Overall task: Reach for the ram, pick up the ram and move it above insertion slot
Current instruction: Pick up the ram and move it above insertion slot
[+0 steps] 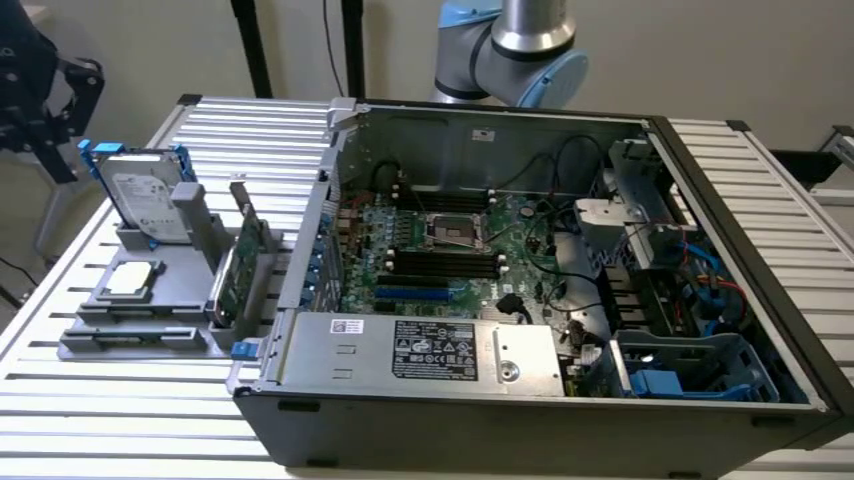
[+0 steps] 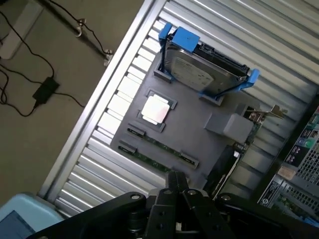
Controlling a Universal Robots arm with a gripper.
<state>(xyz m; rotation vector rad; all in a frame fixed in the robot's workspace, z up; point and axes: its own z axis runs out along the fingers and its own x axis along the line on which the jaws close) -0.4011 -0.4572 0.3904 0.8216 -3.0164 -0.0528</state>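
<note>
The ram (image 2: 158, 149) is a thin green stick standing on edge in the clips of a grey holder (image 2: 189, 129), beside a silvery processor chip (image 2: 155, 109). In the wrist view my gripper (image 2: 176, 176) hangs above the holder's near edge, just short of the ram. Its dark fingers are shut together with nothing between them. The black memory slots (image 1: 447, 264) run across the motherboard inside the open computer case (image 1: 534, 400). The holder (image 1: 140, 320) stands on the slatted table at the exterior view's left, outside the case.
On the holder a silver hard drive with blue rails (image 2: 202, 74) stands upright, and a lower green card (image 1: 238, 275) stands on edge next to the case wall. The arm's blue-and-silver joint (image 1: 527, 50) rises behind the case. Cables lie on the floor (image 2: 45, 89) beyond the table edge.
</note>
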